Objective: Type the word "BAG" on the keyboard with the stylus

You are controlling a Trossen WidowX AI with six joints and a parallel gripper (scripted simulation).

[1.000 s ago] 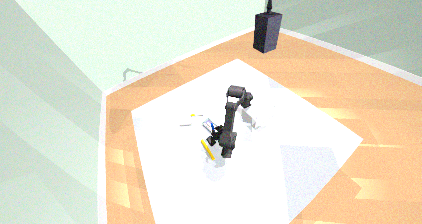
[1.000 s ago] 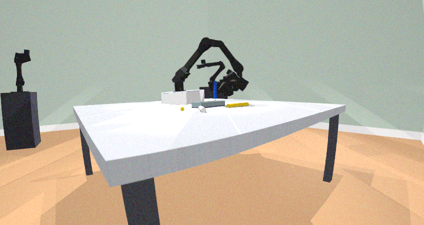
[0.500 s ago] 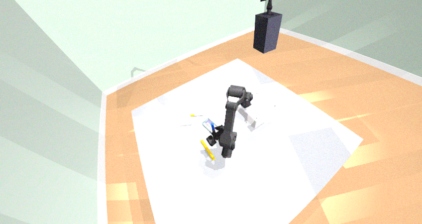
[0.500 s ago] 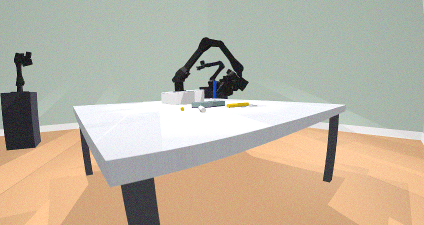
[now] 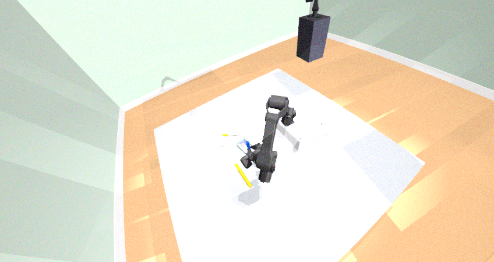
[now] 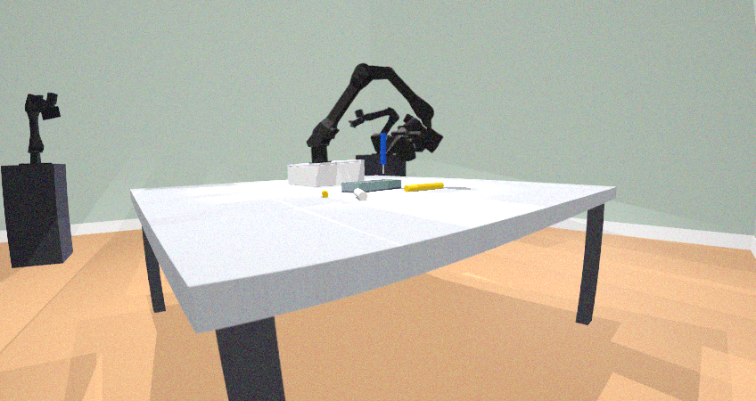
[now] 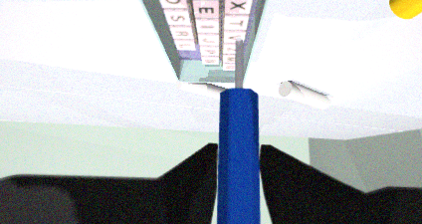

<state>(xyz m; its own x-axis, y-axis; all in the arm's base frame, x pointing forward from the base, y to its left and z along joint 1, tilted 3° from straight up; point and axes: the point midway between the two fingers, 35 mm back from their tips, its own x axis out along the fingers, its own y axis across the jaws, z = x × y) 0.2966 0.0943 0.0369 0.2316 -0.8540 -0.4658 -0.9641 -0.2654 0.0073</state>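
My gripper (image 5: 250, 151) (image 6: 386, 145) (image 7: 238, 153) is shut on the stylus (image 5: 247, 144) (image 6: 382, 151) (image 7: 239, 174), gripping its blue handle. The stylus stands upright in the exterior view, its thin grey tip pointing down. The keyboard (image 5: 241, 142) (image 6: 371, 186) (image 7: 191, 72) is a grey-green tray with three columns of pale lettered keys. In the wrist view the tip overlaps the right column, past X and T, near small blurred letters. The exterior view shows the tip a little above the keyboard's top edge; contact is not visible. D, S, O and E are readable; the A key is out of view.
A white cylinder (image 5: 217, 146) (image 6: 360, 194) (image 7: 304, 95) lies beyond the keyboard. A small yellow-handled tool (image 5: 225, 134) (image 6: 324, 194) lies nearby. A longer yellow stick (image 5: 243, 175) (image 6: 423, 187) lies on the keyboard's other side. A white box (image 6: 313, 175) stands near the arm's base.
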